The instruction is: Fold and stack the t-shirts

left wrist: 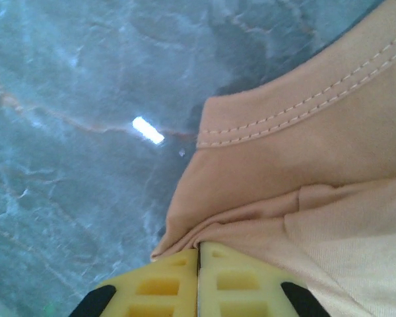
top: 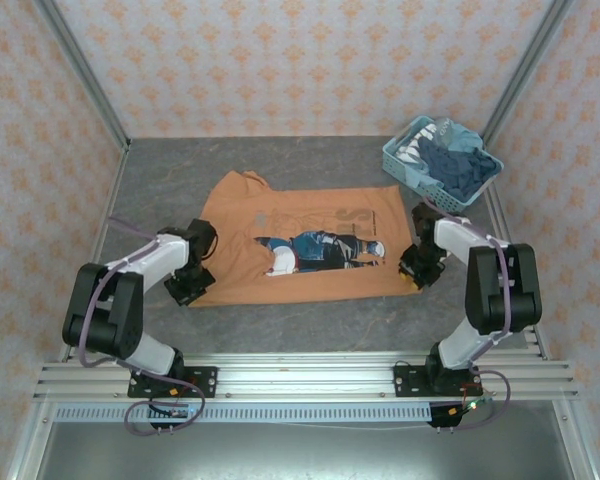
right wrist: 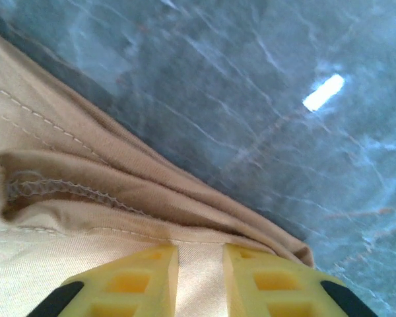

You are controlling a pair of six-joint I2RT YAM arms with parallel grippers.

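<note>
From above, both arms crouch with elbows raised, the left gripper (top: 187, 290) and right gripper (top: 417, 274) at the near corners of the spread orange-tan t-shirt (top: 310, 222). Left wrist: jaws pressed together on the hem corner. Right wrist: jaws barely apart, over the bunched hem.

The orange-tan t-shirt (top: 280, 215) is matt stitched cloth, the marbled grey table (top: 170, 180) smooth and glossy, the basket (top: 408, 172) plastic.

orange-tan t-shirt (top: 307, 240) | spread flat | lying sideways | dark print up
</note>
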